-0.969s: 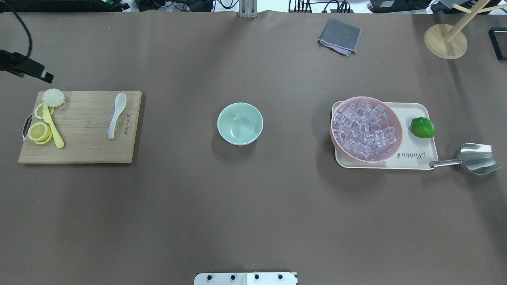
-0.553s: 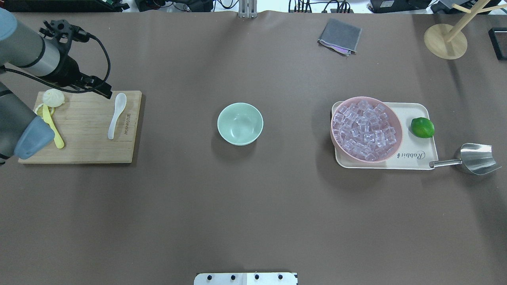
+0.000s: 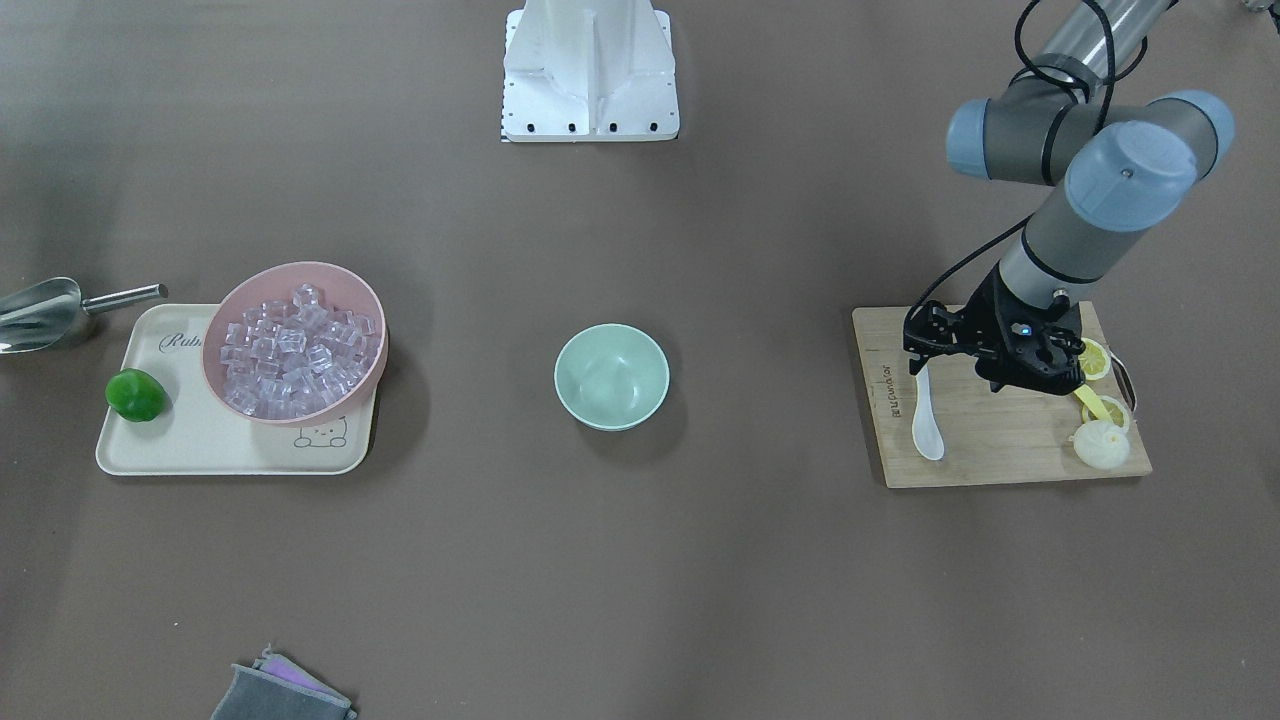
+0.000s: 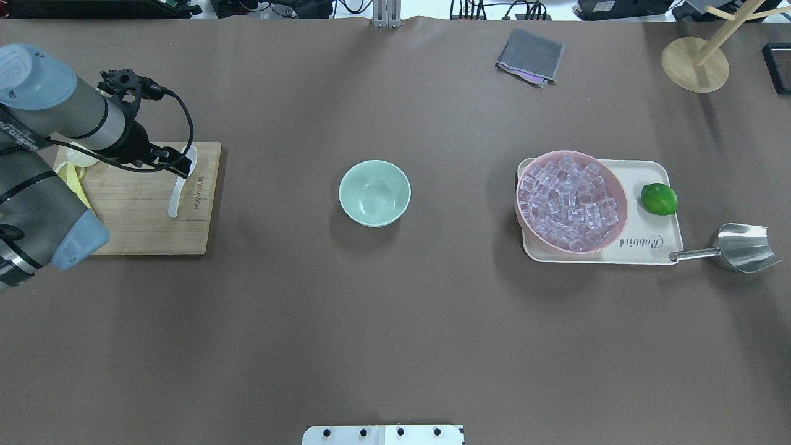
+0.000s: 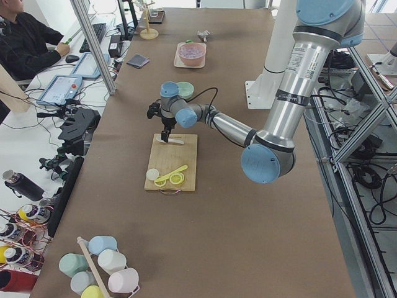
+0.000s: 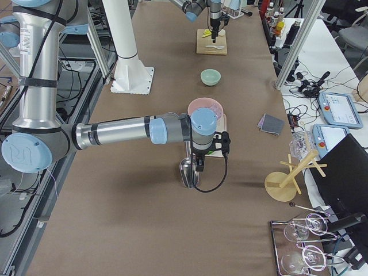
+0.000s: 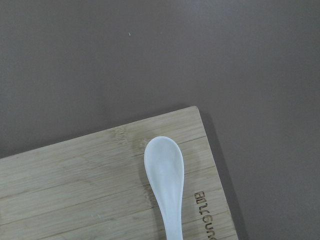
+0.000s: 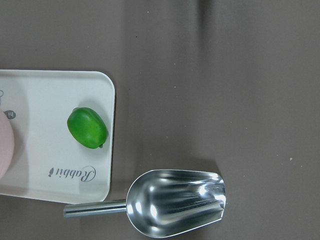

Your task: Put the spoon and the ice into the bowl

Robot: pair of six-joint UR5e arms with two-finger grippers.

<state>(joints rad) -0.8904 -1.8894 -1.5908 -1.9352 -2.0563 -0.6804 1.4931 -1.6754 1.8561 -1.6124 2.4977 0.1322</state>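
The white spoon (image 4: 175, 199) lies on a wooden cutting board (image 4: 142, 222) at the left, and its scoop shows in the left wrist view (image 7: 165, 175). My left gripper (image 4: 180, 164) hangs over the scoop end, open, holding nothing. At the table's middle stands the mint-green bowl (image 4: 374, 193), with nothing in it. Ice (image 4: 568, 201) cubes fill a pink bowl (image 4: 620, 213) on the right. My right gripper (image 6: 196, 168) shows only in the exterior right view, above a steel scoop (image 8: 175, 209); I cannot tell whether it is open or shut.
Lemon slices (image 3: 1092, 360), a thin yellow spoon and a white bun (image 3: 1100, 445) share the board. The pink bowl and a lime (image 4: 659, 199) sit on a cream tray (image 4: 649, 244). A grey cloth (image 4: 530, 57) and a wooden stand (image 4: 695, 63) are at the far edge.
My left arm has come in from the left edge. Its gripper has moved right and now hangs over the spoon's scoop end. Nothing else has moved.
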